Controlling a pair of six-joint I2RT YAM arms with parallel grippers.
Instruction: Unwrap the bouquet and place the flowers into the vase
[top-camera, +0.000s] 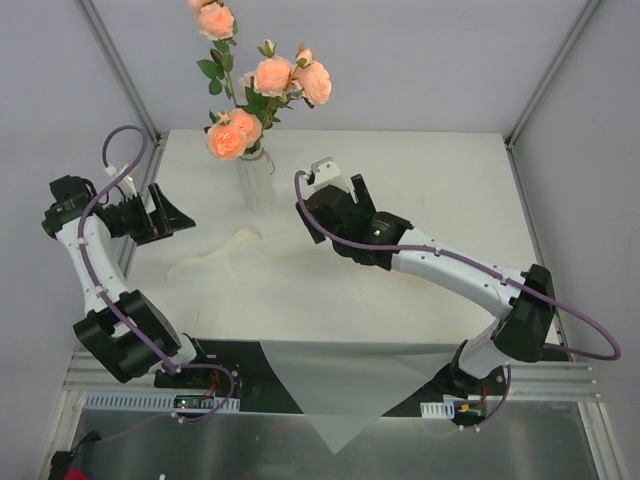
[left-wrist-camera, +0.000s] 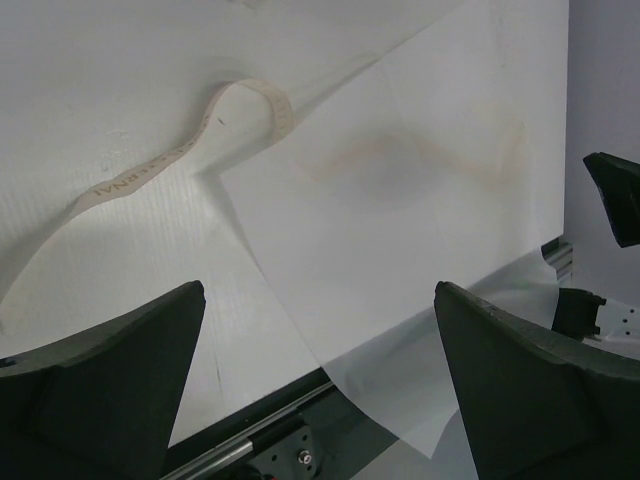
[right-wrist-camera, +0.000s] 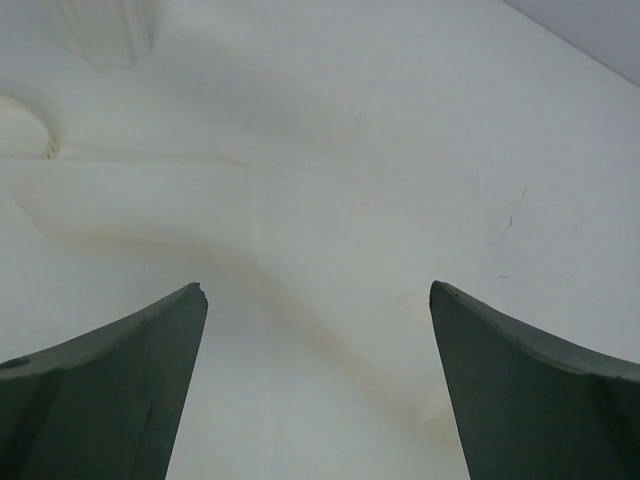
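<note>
Peach-pink roses (top-camera: 262, 85) stand upright with their stems in the clear vase (top-camera: 254, 182) at the far middle of the table (top-camera: 450, 200). The cream ribbon (top-camera: 212, 255) and the thin wrapping sheet (top-camera: 340, 395) lie loose nearer the arms, and the sheet hangs over the near edge. The left gripper (top-camera: 176, 214) hovers to the left of the vase and the right gripper (top-camera: 342, 178) near its right side, both spread wide and holding nothing.
</note>
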